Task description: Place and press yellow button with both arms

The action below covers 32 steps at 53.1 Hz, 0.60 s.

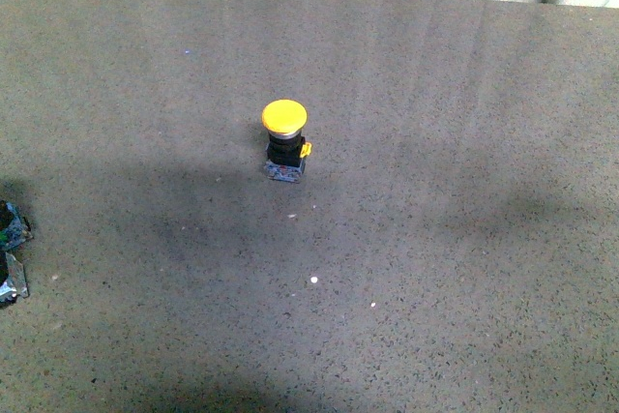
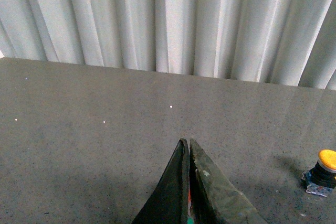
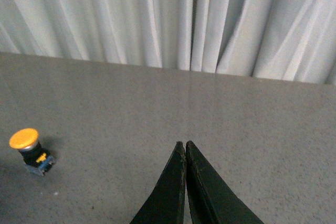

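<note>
Front view: the small push-button switch with a round yellow mushroom cap, black cylindrical body and silvery base stands upright on the grey speckled tabletop, just above centre, its yellow side tab pointing toward 3 o'clock. Neither arm appears here. A crumpled blue-silver scrap lies at the picture's left edge at about 8 o'clock from the button, well apart from it.

Left wrist view: the dark left gripper has its two fingers pressed together, tips touching, holding nothing. The yellow button stands on the table toward 3 o'clock from the fingertips, well apart. Pale pleated curtain hangs behind the table.

Right wrist view: the black right gripper is likewise fully closed and empty. The yellow button stands toward 9 o'clock from its tips, well apart.
</note>
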Each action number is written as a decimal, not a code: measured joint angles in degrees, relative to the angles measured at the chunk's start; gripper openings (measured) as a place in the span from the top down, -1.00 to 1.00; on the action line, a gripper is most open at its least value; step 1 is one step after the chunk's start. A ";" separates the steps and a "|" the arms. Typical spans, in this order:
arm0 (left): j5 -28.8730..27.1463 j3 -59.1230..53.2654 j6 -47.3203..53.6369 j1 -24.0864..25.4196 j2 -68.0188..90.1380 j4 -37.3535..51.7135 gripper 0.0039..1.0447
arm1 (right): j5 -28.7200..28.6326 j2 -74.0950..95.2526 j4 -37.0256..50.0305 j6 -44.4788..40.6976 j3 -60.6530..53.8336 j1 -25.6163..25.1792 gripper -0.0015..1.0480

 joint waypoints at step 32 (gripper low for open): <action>0.00 0.00 0.00 0.00 0.00 0.02 0.98 | -0.13 -21.57 -19.50 0.00 -0.11 -0.07 0.97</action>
